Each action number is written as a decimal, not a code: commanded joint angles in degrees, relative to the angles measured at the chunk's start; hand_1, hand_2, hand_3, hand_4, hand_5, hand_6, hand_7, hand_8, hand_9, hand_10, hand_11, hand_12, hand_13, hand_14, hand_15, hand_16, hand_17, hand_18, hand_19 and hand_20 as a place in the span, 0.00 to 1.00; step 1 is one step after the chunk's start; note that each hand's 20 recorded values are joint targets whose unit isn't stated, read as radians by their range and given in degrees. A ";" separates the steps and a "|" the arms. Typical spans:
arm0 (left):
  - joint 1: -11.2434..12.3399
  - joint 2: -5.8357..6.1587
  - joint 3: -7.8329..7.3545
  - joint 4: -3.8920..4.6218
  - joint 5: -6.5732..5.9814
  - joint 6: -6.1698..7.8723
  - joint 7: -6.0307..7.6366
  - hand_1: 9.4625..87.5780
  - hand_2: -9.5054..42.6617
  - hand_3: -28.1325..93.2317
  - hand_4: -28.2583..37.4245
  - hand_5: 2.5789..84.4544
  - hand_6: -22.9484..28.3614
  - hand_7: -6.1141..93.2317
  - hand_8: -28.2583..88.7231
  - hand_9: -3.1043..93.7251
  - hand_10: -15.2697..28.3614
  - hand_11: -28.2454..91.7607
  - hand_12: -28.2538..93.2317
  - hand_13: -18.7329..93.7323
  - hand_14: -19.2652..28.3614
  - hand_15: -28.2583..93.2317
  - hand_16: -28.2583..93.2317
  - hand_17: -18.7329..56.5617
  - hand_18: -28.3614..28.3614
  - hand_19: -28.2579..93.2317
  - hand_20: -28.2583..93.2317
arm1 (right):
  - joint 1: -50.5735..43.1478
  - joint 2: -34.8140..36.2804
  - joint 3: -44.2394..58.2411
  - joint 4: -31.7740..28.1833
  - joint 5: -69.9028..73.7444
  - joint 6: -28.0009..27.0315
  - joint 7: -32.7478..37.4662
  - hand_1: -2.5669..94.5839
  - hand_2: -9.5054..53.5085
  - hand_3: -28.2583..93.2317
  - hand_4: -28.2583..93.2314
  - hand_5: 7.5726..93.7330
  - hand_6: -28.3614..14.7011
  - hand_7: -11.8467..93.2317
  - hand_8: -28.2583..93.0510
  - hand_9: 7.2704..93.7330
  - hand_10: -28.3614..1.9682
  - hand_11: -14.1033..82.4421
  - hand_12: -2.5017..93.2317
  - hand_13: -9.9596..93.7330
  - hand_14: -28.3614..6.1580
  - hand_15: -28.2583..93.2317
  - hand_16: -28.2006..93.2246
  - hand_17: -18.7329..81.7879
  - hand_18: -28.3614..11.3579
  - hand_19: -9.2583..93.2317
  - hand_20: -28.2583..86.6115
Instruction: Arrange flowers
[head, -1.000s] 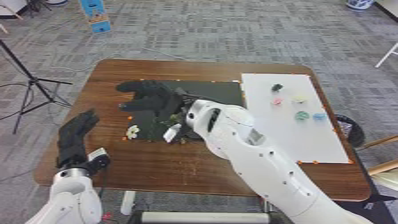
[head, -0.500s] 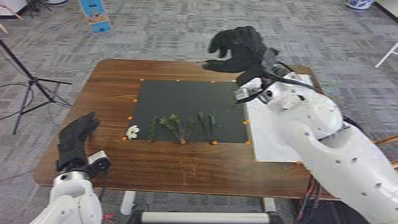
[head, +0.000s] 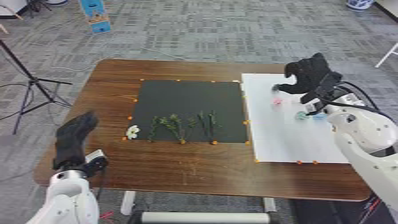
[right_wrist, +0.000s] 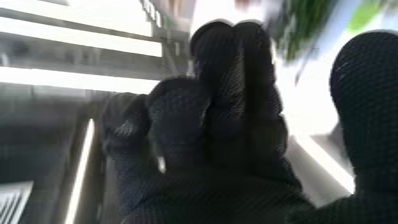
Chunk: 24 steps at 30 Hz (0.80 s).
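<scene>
My right hand (head: 311, 75) is over the upper part of the white sheet (head: 275, 135), fingers partly curled and thumb apart; nothing is seen held. The same hand (right_wrist: 222, 150) has its fingers up and the thumb standing off in the right wrist view. On the sheet, a pink flower (head: 277, 101) and a teal flower (head: 301, 115) lie beside the hand, with a blue flower (head: 320, 116) close to its wrist. Green stems (head: 182, 130) and a white flower (head: 132, 132) lie along the near part of the black board (head: 187, 97). My left hand (head: 73, 137) hovers partly closed at the table's left edge.
The brown wooden table (head: 178, 175) carries both the board and the sheet, with small orange markers around their edges. A black tripod (head: 34, 80) stands on the floor at the left. A blue sign (head: 95, 15) is on the floor beyond the table.
My right hand has moved from over the black board to the white sheet at the right, uncovering the board. My left hand has stayed nearly in place.
</scene>
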 joint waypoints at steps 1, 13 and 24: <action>3.71 -0.23 -3.34 -2.00 5.61 -2.63 -0.52 0.21 0.42 0.84 0.00 0.57 0.50 0.26 0.16 0.56 0.64 0.43 0.32 0.53 0.72 0.37 0.23 0.32 0.73 0.38 0.40 | -12.90 2.34 8.01 -0.06 -0.50 0.66 0.29 0.33 0.00 0.80 0.09 0.63 0.65 0.49 0.15 0.78 0.49 0.58 0.36 0.74 0.39 0.83 0.58 0.49 0.06 0.88 0.84; 2.91 -0.46 -2.55 -2.05 5.84 -4.46 0.75 0.21 0.43 0.83 0.00 0.57 0.50 0.26 0.16 0.56 0.64 0.43 0.33 0.53 0.72 0.37 0.23 0.31 0.73 0.37 0.40 | -12.18 -0.37 5.73 3.63 -2.33 -0.33 -2.38 0.29 0.00 0.79 0.09 0.63 0.64 0.48 0.15 0.78 0.47 0.57 0.36 0.74 0.37 0.83 0.58 0.49 0.05 0.88 0.84; 3.09 -0.93 -2.08 -2.17 5.97 -4.70 0.65 0.20 0.44 0.83 0.00 0.57 0.50 0.26 0.16 0.57 0.64 0.42 0.33 0.53 0.72 0.38 0.23 0.31 0.73 0.37 0.39 | -12.40 -1.18 7.08 4.73 -4.17 -0.53 -2.22 0.28 0.00 0.79 0.09 0.63 0.64 0.47 0.15 0.79 0.46 0.57 0.36 0.74 0.36 0.83 0.58 0.49 0.05 0.88 0.84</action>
